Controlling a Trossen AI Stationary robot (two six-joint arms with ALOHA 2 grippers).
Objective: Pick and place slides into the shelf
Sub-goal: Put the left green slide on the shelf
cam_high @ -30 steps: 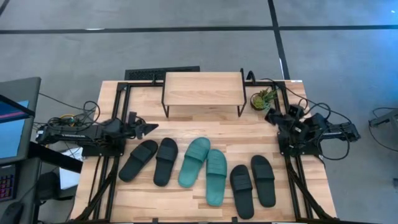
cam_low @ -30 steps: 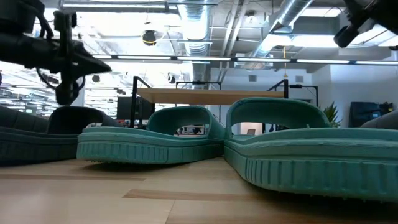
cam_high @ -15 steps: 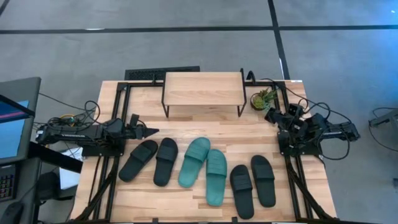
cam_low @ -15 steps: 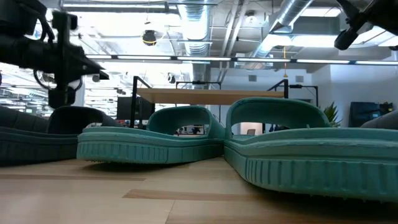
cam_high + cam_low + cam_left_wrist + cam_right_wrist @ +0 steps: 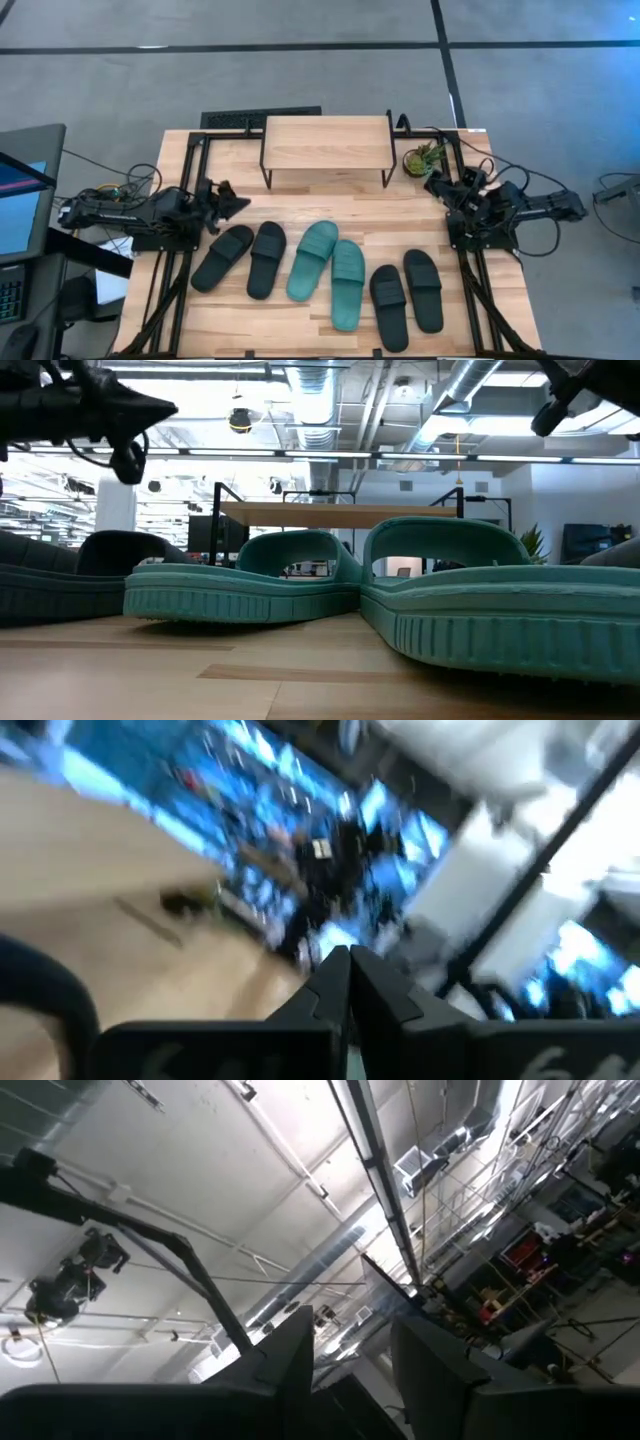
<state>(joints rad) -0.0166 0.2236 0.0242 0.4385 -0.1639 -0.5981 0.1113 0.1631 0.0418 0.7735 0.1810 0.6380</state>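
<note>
Six slides lie sole-down in a row on the near half of the table: a black pair (image 5: 245, 258) on the left, a teal pair (image 5: 330, 268) in the middle (image 5: 245, 595), and a black pair (image 5: 405, 296) on the right. The shelf (image 5: 327, 143) stands on its black legs at the far edge, with its wooden top board (image 5: 340, 513) bare. My left gripper (image 5: 240, 201) (image 5: 348, 960) hovers shut, above and just beyond the far end of the left black pair. My right gripper (image 5: 432, 186) (image 5: 355, 1345) is open near the table's right side, tipped upward and holding nothing.
A small potted plant (image 5: 424, 157) sits right of the shelf, close to my right gripper. A dark flat object (image 5: 260, 119) lies at the far edge behind the shelf. Black frame rails (image 5: 180, 190) run along both table sides. Bare wood lies between the shelf and the slides.
My left gripper has risen and drawn back a little toward the table's left edge, and its tip now points higher. My right gripper has barely moved. The slides and the shelf have stayed where they were.
</note>
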